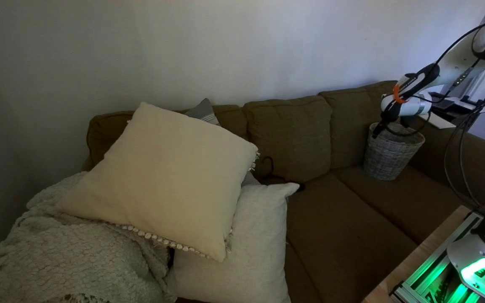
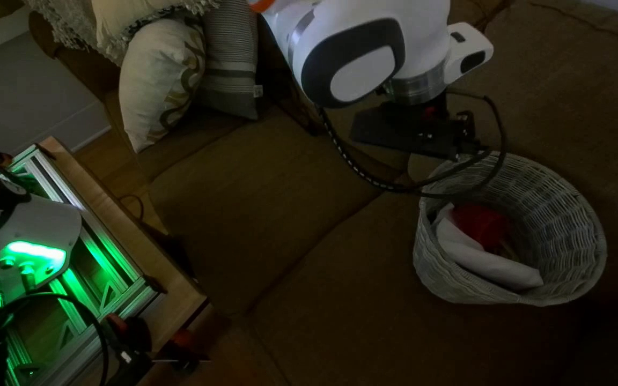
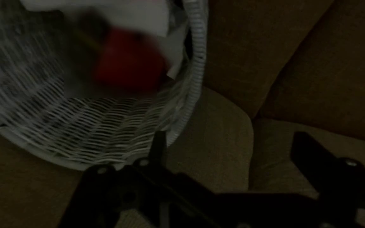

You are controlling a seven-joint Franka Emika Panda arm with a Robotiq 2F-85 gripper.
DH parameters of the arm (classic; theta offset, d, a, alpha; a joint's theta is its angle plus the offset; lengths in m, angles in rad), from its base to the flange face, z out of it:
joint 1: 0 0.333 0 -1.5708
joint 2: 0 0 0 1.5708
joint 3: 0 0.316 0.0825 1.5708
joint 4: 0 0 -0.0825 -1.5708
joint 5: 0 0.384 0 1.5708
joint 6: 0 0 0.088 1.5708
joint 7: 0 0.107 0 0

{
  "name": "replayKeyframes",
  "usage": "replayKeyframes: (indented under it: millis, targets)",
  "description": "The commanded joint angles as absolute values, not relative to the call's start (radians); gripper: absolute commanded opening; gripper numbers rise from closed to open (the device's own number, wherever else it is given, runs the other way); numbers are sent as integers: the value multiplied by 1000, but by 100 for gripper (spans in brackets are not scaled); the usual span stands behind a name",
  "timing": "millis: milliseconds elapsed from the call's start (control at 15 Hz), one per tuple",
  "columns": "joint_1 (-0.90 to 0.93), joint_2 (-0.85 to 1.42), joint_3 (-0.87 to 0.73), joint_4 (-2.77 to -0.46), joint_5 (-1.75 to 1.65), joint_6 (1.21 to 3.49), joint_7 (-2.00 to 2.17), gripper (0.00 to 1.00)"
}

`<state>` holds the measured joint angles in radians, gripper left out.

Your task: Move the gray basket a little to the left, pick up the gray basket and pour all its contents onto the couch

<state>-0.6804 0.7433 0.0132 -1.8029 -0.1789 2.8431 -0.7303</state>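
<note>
In an exterior view, a fluffy blanket is covering the near left; a cream pillow is overlapping it and an off-white pillow to the right; a gray pillow is peeking out on the far side, before a pale wall.

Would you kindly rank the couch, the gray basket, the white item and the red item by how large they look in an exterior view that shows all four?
1. Couch, cut off by the frame
2. Gray basket
3. White item
4. Red item, judging by visible parts
</note>
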Motion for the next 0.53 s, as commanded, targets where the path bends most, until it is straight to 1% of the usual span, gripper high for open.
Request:
replayKeyframes:
  millis: [0,67,200,467]
  targets:
    - [-878,873,217,-1719,-76,2787,-975,100]
    - [-848,894,172,-1701,-75,2763,-944,100]
    - [-823,896,125,-1701,-74,2788,-902,100]
    - [-835,815,147,-1781,-89,2872,-931,100]
